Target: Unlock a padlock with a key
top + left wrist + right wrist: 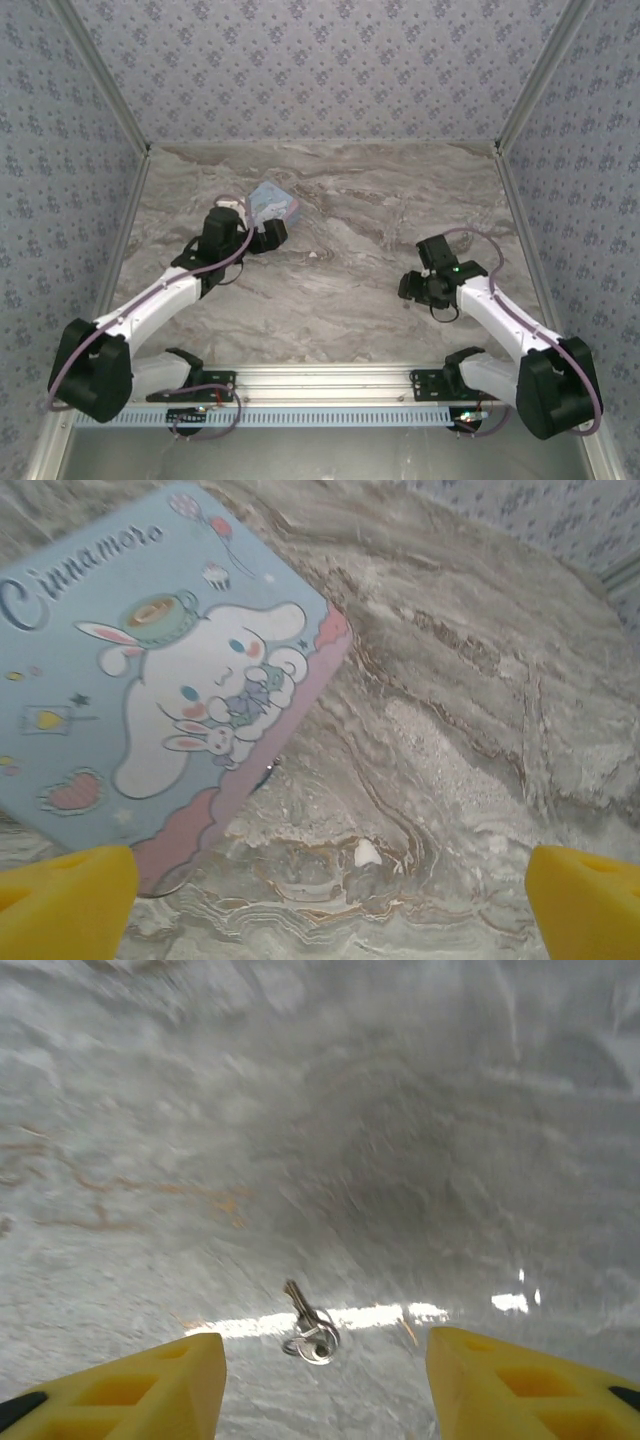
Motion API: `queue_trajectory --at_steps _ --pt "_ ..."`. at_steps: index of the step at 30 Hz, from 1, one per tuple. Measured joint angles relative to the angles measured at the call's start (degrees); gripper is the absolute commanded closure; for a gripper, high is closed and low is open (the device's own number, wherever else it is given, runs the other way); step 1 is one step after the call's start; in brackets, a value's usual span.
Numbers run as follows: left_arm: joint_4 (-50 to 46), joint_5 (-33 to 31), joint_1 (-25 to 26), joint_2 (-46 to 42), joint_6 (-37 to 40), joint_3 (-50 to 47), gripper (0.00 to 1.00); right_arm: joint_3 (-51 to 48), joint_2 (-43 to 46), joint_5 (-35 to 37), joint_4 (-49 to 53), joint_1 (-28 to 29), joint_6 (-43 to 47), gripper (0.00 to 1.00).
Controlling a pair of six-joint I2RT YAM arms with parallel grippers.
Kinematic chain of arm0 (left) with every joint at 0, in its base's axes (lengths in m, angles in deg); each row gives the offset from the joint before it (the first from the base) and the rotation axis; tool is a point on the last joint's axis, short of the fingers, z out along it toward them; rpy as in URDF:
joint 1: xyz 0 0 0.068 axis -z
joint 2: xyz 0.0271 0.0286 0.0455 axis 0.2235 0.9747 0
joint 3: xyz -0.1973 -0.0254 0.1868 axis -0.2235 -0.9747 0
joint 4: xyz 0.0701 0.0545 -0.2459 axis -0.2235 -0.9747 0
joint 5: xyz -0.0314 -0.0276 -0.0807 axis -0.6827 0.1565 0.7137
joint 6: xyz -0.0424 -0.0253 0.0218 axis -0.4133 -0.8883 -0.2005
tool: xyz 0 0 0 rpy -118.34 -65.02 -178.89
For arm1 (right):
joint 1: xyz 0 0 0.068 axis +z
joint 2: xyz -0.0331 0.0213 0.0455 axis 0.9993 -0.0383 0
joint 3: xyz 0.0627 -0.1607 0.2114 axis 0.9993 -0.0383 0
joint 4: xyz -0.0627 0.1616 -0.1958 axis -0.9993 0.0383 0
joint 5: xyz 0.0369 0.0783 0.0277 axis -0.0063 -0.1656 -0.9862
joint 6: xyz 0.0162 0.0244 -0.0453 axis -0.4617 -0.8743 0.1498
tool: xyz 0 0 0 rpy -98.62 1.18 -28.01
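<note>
So the left fingers (70,900) are spread wide just beside the cartoon tin (150,680), toward the table's (480,730) far left corner. Right of the middle the right fingers (150,1385) stand apart too, the key (308,1328) lying between them, untouched

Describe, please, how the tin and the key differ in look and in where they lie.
Look: the tin is a broad light-blue box with a cartoon print, while the key is a thin dark metal sliver on a small ring.
Place: the tin lies just ahead of the left gripper, while the key lies between the open fingers of the right gripper.
Both rest on the marble table, ungripped.
</note>
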Motion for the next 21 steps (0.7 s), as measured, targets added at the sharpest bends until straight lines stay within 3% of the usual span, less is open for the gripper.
queue_trajectory --at_steps 11,21 --pt "2.6 -0.2 3.1 4.5 0.0 2.6 0.01 0.4 -9.2 2.2 -0.8 4.7 -6.7 0.48" --pt "2.6 -0.2 3.1 4.5 0.7 2.6 0.01 1.4 -12.0 5.9 -1.7 7.4 -9.4 0.50"
